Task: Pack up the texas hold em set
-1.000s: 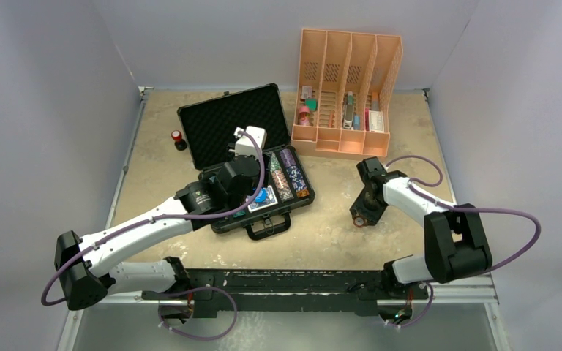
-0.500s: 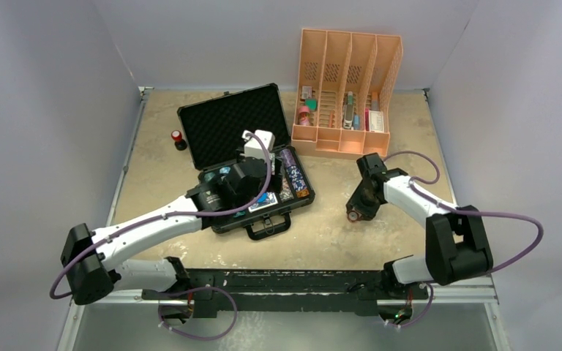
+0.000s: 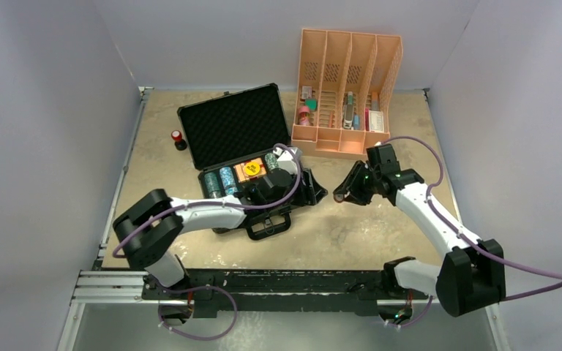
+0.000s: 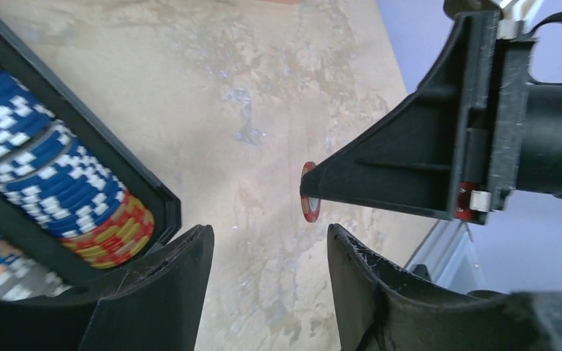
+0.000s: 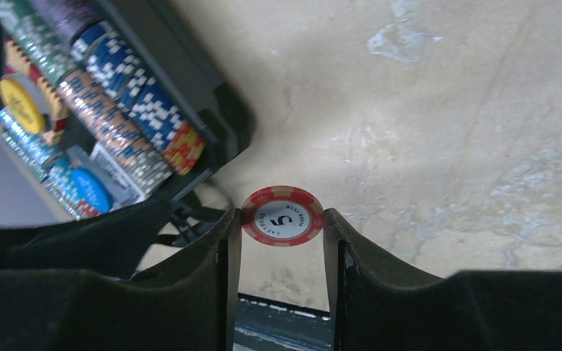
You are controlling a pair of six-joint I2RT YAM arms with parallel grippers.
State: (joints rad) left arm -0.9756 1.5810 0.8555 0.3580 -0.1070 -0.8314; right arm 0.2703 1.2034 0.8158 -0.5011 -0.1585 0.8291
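Note:
The black briefcase (image 3: 228,126) lies open left of centre, its lower half filled with rows of poker chips (image 5: 140,110) and a yellow round button (image 3: 252,167). My right gripper (image 5: 281,221) is shut on a red chip (image 5: 282,216) marked 5, held by its edges above the bare table just right of the case. In the top view the right gripper (image 3: 339,196) faces my left gripper (image 3: 317,193) at the case's right corner. The left gripper (image 4: 269,235) is open and empty. Just beyond its fingertips I see the red chip (image 4: 308,191) edge-on.
An orange slotted organizer (image 3: 347,95) with small items stands at the back right. A small red-topped black cylinder (image 3: 178,137) sits left of the case. Side walls close in the table, and a metal rail (image 3: 300,281) runs along the near edge.
My left gripper swung from over the case's middle to its right corner, uncovering the chip rows. My right gripper carried the red chip left and up toward it.

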